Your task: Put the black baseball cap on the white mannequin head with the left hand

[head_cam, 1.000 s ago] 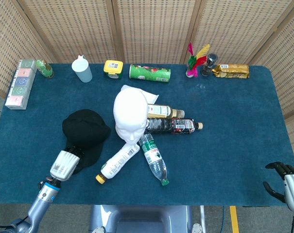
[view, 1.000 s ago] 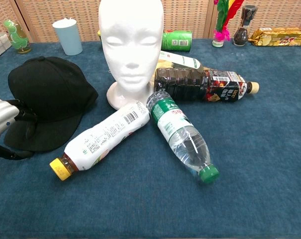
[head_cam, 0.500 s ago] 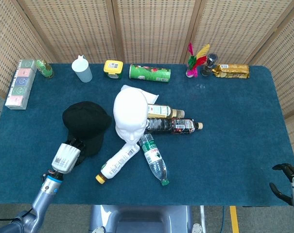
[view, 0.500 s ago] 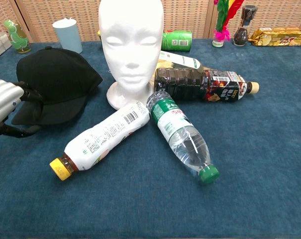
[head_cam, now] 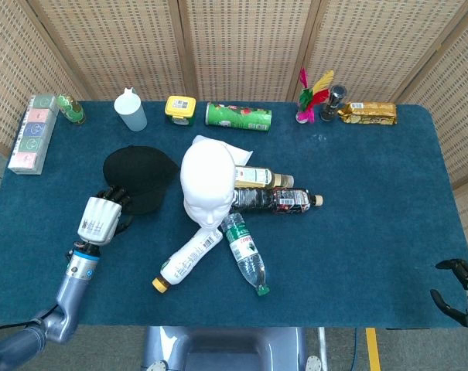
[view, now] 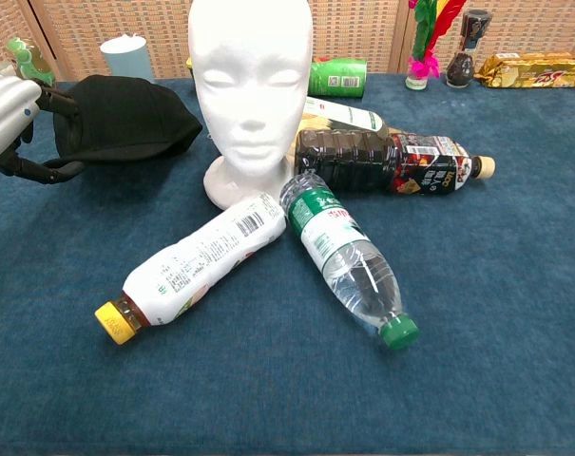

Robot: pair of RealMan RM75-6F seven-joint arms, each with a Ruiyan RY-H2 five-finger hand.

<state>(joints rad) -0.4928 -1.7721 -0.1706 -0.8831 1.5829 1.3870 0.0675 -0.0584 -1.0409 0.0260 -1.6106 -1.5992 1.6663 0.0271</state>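
The black baseball cap (view: 125, 119) hangs clear of the blue tabletop (head_cam: 357, 232), pinched at its brim by the left hand (head_cam: 102, 216), just to the left of the white mannequin head (head_cam: 208, 179). The carry step seems underway; next the cap needs raising above the crown, swinging across and lowering squarely on. The right hand (head_cam: 459, 287) sits at the tabletop's near right corner, fingers apart and grasping nothing.

left hand (head_cam: 100, 218): fingers clasped on load | right hand (head_cam: 466, 287): frame edge, fingers spread
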